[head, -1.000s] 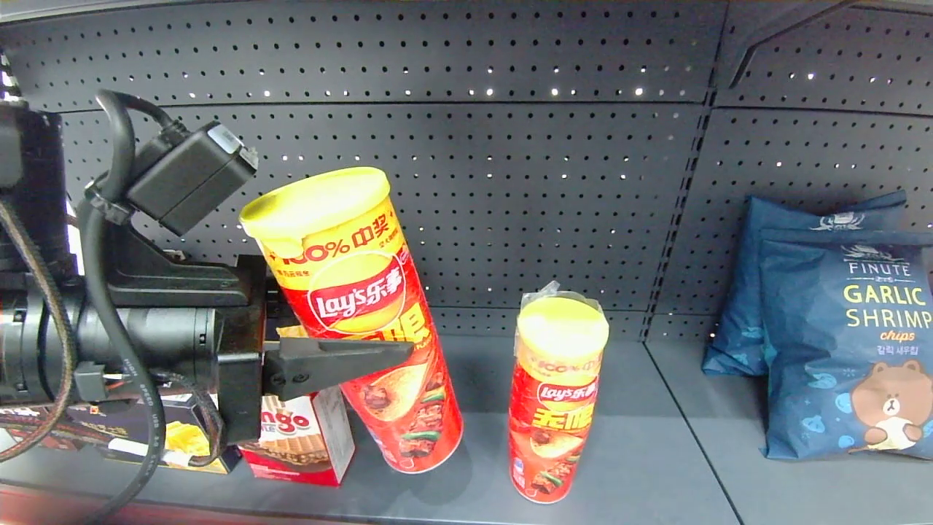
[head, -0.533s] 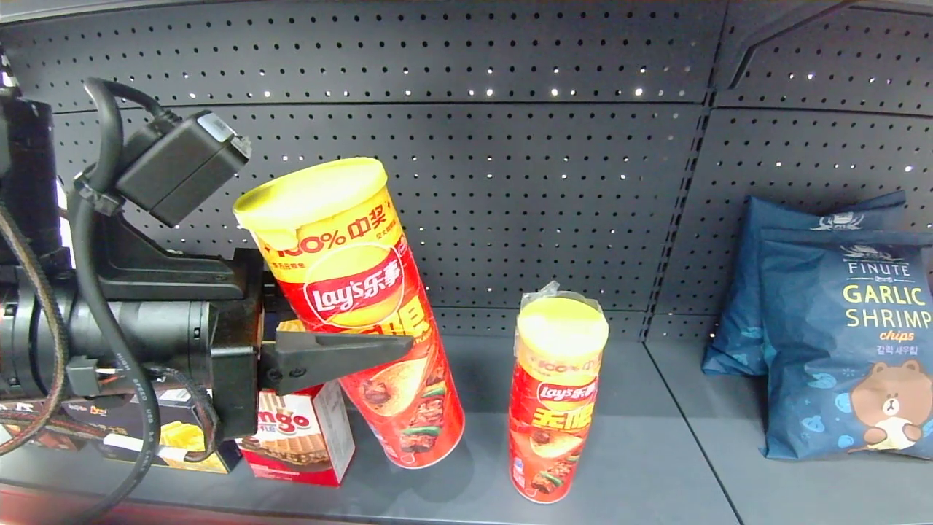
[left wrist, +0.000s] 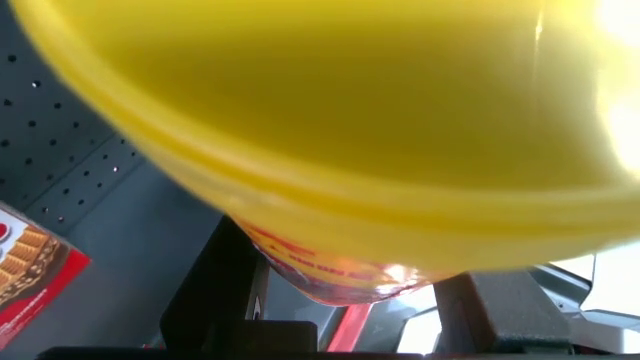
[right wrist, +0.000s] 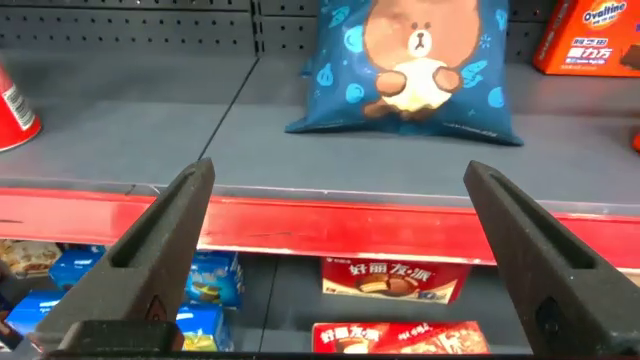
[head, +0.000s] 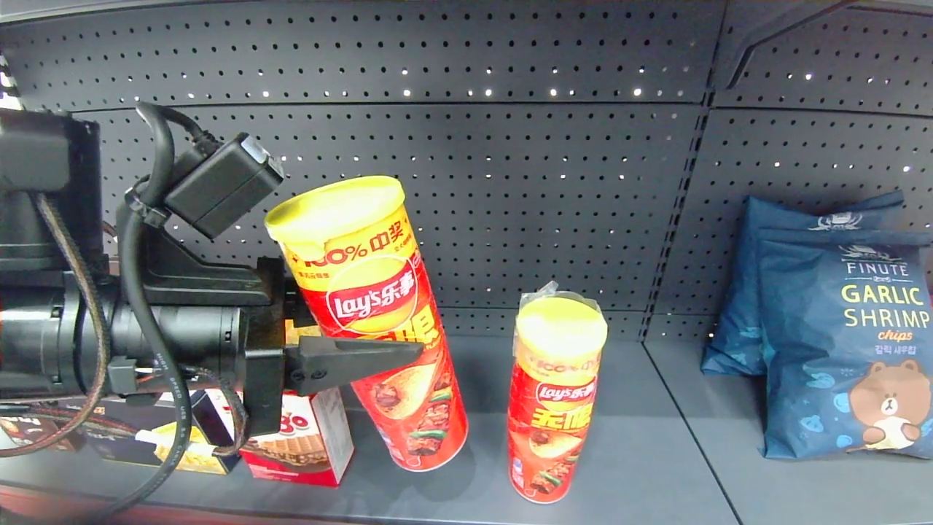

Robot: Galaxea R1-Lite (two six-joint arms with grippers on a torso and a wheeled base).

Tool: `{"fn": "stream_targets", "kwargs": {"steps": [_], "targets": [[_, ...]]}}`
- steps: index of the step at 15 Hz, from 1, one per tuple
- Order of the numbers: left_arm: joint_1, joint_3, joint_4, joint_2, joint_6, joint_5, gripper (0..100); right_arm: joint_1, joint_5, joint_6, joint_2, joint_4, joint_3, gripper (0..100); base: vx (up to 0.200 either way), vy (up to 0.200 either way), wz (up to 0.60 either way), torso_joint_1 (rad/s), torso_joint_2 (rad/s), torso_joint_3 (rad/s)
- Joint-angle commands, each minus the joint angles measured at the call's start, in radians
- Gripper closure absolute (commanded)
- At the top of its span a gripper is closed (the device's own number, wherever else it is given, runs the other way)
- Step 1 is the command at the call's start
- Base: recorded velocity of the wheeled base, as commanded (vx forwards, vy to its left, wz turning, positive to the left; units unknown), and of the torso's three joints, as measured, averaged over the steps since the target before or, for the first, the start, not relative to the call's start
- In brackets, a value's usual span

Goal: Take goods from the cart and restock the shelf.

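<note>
My left gripper (head: 397, 346) is shut on a tall red chips can (head: 372, 306) with a yellow lid. The can leans to the left, its base low over the grey shelf board (head: 641, 467); I cannot tell whether it touches. In the left wrist view the yellow lid (left wrist: 330, 110) looms close, with the dark fingers (left wrist: 215, 295) on either side of the can body. A second chips can (head: 557, 397) stands upright on the shelf just to the right. My right gripper (right wrist: 340, 260) is open and holds nothing, in front of the shelf's red front edge (right wrist: 330, 225).
A red wafer box (head: 302, 445) and a dark snack box (head: 157, 437) stand left of the held can. Blue shrimp chip bags (head: 845, 343) lean at the right, and a bear-print bag (right wrist: 410, 60) lies ahead of the right gripper. Bare shelf board lies between the upright can and the bags.
The left arm and the held can have shifted to the right, nearer the upright can, and sit slightly lower than half a second ago. The upright can and bags have not moved.
</note>
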Motion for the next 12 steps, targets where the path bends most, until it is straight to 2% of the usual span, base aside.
{"fn": "stream_targets", "kwargs": {"steps": [1, 9, 12], "targets": [[0.001, 0.001, -0.002, 0.006, 0.002, 0.000, 100, 0.000, 0.000, 0.000, -0.003, 0.000, 0.000, 0, 0.000, 0.000, 0.00, 0.000, 0.00, 0.000], [0.035, -0.008, 0.001, 0.035, 0.008, 0.000, 100, 0.000, 0.002, 0.000, -0.003, 0.000, 0.000, 0, 0.000, 0.000, 0.00, 0.000, 0.00, 0.000], [0.069, -0.040, 0.000, 0.090, 0.016, 0.000, 100, 0.000, 0.000, 0.000, -0.003, 0.000, 0.000, 0, 0.000, 0.000, 0.00, 0.000, 0.00, 0.000]]}}
